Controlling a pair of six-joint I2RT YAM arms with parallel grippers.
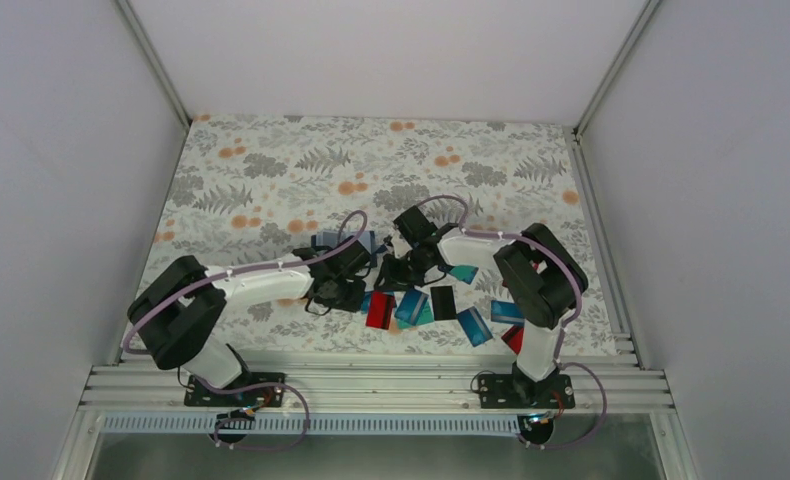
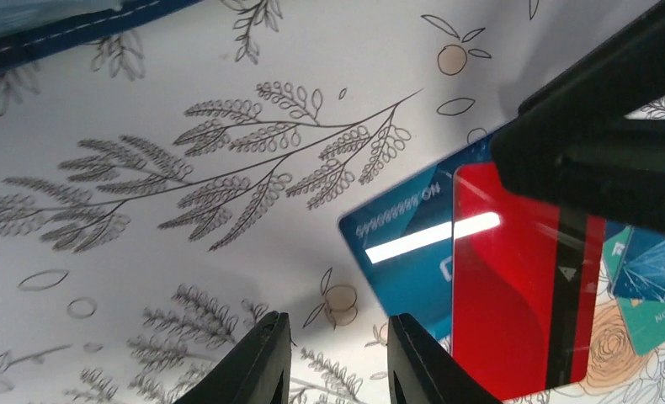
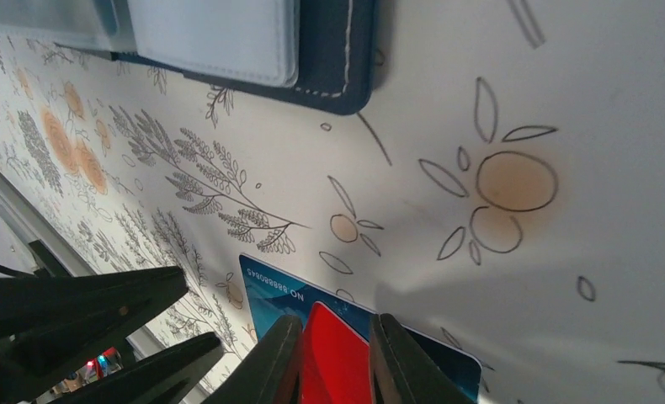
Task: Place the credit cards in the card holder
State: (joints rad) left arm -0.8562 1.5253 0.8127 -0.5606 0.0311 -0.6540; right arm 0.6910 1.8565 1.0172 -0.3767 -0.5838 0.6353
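R gripper (image 3: pixel 336 330) part open over red card (image 2: pixel 514 311), black stripe, overlapping blue card (image 2: pixel 405 269), worktop (image 1: pixel 271 160) centre. L gripper (image 2: pixel 337 326) apart, empty. Navy stitched card holder (image 3: pixel 337 59) lies just behind; pale pockets show in both wrist views.

Credit cards (image 2: pixel 514 295) glossy smooth plastic, card holder (image 3: pixel 337 59) matt stitched leather-look, tablecloth (image 2: pixel 228 50) matt printed cloth, fingers (image 2: pixel 253 366) matt black plastic.

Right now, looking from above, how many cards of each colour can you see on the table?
Red cards: 3
Black card: 1
Blue or teal cards: at least 5, some overlapping
Total: at least 9
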